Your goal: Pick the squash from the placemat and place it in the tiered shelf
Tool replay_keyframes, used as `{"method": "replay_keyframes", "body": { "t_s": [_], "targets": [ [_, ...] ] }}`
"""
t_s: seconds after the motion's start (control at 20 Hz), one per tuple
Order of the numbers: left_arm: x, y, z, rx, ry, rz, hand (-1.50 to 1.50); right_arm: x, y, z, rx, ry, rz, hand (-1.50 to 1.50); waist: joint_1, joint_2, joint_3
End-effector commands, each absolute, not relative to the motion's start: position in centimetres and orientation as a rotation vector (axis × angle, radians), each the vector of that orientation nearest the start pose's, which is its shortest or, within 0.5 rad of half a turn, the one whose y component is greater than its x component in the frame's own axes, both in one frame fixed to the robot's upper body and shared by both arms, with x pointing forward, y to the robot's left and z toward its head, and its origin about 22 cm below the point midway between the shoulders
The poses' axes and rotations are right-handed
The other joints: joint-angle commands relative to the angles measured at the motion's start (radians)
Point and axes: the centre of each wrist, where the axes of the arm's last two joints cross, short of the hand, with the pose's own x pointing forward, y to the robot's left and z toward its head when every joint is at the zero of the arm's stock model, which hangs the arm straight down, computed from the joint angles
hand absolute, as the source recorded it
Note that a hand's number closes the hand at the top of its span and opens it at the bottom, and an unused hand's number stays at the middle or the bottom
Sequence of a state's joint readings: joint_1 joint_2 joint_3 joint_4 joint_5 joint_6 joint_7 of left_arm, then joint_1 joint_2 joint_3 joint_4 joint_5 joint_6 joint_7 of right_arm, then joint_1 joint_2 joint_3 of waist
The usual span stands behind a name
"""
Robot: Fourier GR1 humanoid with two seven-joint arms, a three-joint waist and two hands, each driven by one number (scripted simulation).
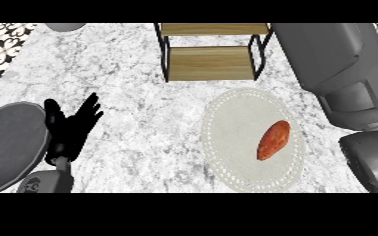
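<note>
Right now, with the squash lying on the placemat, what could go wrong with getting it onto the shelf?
The squash is elongated and lies tilted on the placemat, so it may roll or slip as fingers close. The tiered shelf has black posts around its boards, which could catch the squash. No right hand shows; the left hand rests open, far away.

We are seeing a marbled white surface carrying a round pale placemat; a wooden tiered shelf is standing just beyond the placemat, touching nothing on it.
</note>
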State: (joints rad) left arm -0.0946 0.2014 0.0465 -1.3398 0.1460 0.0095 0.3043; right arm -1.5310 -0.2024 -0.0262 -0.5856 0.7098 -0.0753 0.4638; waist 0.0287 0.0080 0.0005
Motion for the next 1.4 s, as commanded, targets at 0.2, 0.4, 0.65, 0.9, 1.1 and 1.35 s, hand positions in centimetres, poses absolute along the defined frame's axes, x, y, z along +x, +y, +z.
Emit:
{"method": "replay_keyframes", "body": {
  "t_s": [0.2,0.4,0.65,0.9,1.1,1.35],
  "targets": [
    [25.3,27.7,-2.2,0.076,-1.128,0.015,0.00,46.4,-9.7,30.0,-0.857,-1.649,0.677,1.50,-0.001,-0.001,-0.001],
    [25.4,28.6,-1.9,0.081,-1.128,0.041,0.00,46.0,-8.7,31.7,-0.967,-1.604,0.798,1.50,-0.004,-0.004,-0.001],
    [25.1,28.3,-1.9,0.070,-1.122,0.010,0.00,45.9,-8.5,32.4,-0.791,-1.670,0.412,-1.50,0.006,0.001,-0.001],
    [25.9,29.8,-1.0,0.084,-1.123,0.036,0.00,46.1,-10.3,32.6,-0.620,-1.702,0.251,-1.50,-0.004,-0.001,0.000],
    [24.8,29.7,-3.3,0.069,-1.130,0.028,0.00,45.9,-10.1,33.0,-0.526,-1.733,0.138,-1.50,-0.011,-0.003,-0.001],
    [24.3,30.1,-3.4,0.098,-1.119,0.032,0.00,45.8,-13.4,35.5,-0.454,-1.765,-0.072,-1.50,-0.012,-0.004,-0.001]
  ]
}}
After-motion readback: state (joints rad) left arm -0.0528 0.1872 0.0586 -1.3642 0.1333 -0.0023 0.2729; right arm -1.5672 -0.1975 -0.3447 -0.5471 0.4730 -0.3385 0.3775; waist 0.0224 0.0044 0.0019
